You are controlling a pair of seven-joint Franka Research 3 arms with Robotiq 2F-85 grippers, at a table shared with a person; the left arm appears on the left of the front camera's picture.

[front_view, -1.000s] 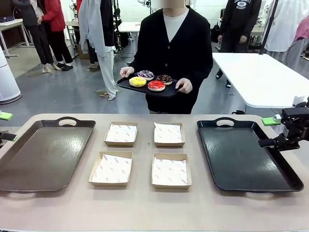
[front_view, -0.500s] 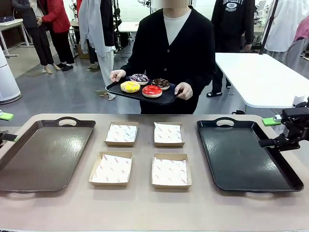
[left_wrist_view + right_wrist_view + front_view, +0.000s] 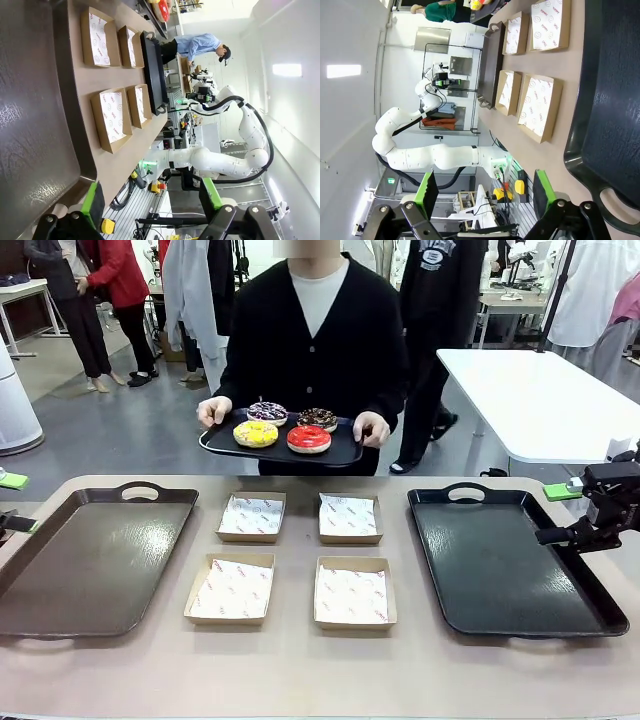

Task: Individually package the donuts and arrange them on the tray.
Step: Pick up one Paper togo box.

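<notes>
four donuts [image 3: 308, 438] sit on a small dark serving tray [image 3: 222, 446] that a person carries in both hands [image 3: 213, 411], just past the far edge of the table [image 3: 300, 670] and a little to the robot's left of its middle. the serving tray's long axis runs parallel to that far edge. both grippers hover well above the table's outer ends, well apart from the donuts: the left gripper [image 3: 150, 200] beside the brown tray [image 3: 60, 580], the right gripper [image 3: 485, 195] beside the black tray [image 3: 500, 580], each with its green-padded fingers spread wide and nothing between them. the left one looks slightly nearer, though neither seems within reach until the donuts come down. between the two big trays, four paper-lined cardboard boxes [image 3: 233, 589] wait empty in a two-by-two block on the tan tabletop. beyond, a grey workshop floor with other people standing about.
</notes>
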